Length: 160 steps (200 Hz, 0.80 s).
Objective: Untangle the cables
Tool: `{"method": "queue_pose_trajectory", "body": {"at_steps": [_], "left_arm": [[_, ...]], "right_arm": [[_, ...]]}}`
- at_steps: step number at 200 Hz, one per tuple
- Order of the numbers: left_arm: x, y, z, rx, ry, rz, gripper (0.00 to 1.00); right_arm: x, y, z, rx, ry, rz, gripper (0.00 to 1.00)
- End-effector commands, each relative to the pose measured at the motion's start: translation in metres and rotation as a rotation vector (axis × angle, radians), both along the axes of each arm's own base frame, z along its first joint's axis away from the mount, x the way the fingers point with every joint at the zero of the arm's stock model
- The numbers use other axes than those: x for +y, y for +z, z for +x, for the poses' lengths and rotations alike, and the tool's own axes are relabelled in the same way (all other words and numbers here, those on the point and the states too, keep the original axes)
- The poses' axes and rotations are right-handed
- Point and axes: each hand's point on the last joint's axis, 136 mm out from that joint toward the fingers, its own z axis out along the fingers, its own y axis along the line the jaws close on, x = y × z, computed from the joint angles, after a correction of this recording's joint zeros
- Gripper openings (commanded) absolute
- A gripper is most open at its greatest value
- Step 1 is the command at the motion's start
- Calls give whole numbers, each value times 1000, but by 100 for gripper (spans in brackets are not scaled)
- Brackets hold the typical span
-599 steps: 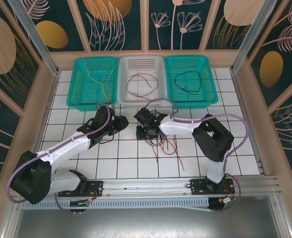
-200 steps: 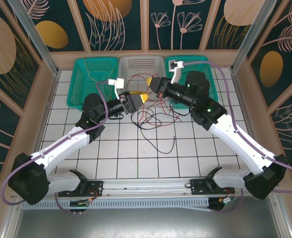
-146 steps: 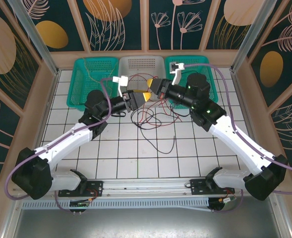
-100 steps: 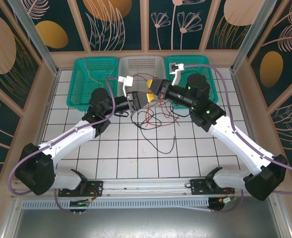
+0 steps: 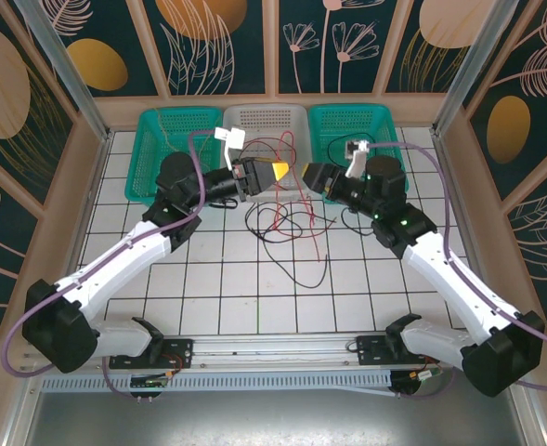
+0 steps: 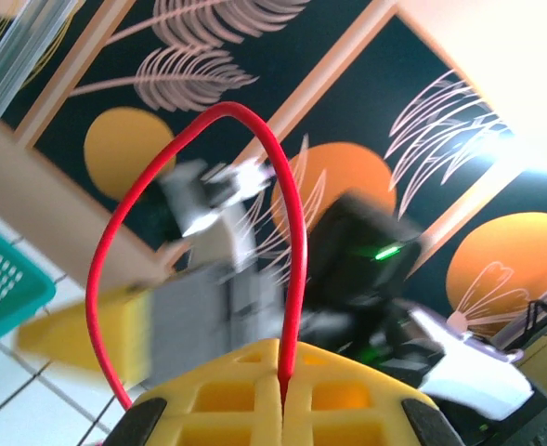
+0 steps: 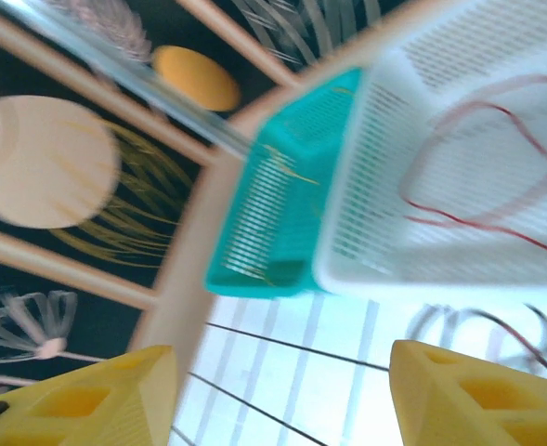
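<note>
A loose tangle of thin red and black cables (image 5: 287, 232) lies on the tiled table in front of the baskets. My left gripper (image 5: 287, 174) hangs above it, shut on a red cable (image 5: 303, 200) that trails down into the tangle. In the left wrist view the red cable (image 6: 292, 214) rises in a loop from between the closed yellow fingertips (image 6: 329, 390). My right gripper (image 5: 306, 175) faces the left one, tip to tip, and stands open. In the right wrist view its yellow fingers (image 7: 87, 400) are wide apart with nothing between them.
Three baskets line the back: a teal basket (image 5: 152, 153) with a yellow cable, a white basket (image 5: 266, 116) holding a red cable (image 7: 496, 223), and a second teal basket (image 5: 384, 130) partly behind the right arm. Walls enclose the table on three sides.
The left gripper has shut on the red cable and risen toward the white basket. The right gripper has opened, let the cable go and drawn back to the right.
</note>
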Motion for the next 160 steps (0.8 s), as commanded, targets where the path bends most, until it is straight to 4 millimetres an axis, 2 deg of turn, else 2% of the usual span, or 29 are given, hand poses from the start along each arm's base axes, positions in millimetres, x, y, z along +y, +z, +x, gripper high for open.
{"method": "queue_pose_trajectory", "body": {"at_steps": [1, 26, 66, 84, 119, 160], "left_arm": [[8, 44, -19, -113, -19, -43, 0], [12, 63, -27, -155, -28, -62, 0], [16, 79, -32, -187, -21, -76, 0], [17, 80, -32, -191, -17, -71, 0], [16, 79, -32, -190, -20, -60, 0], [16, 84, -32, -197, -21, -76, 0]], "right_arm": [[-6, -60, -7, 143, -10, -63, 60], [-3, -85, -10, 200, 7, -68, 59], [-3, -92, -11, 197, 18, -97, 59], [-3, -84, -13, 167, 25, -107, 59], [-4, -41, -24, 17, 34, -105, 66], [-1, -36, -27, 9, 51, -85, 66]]}}
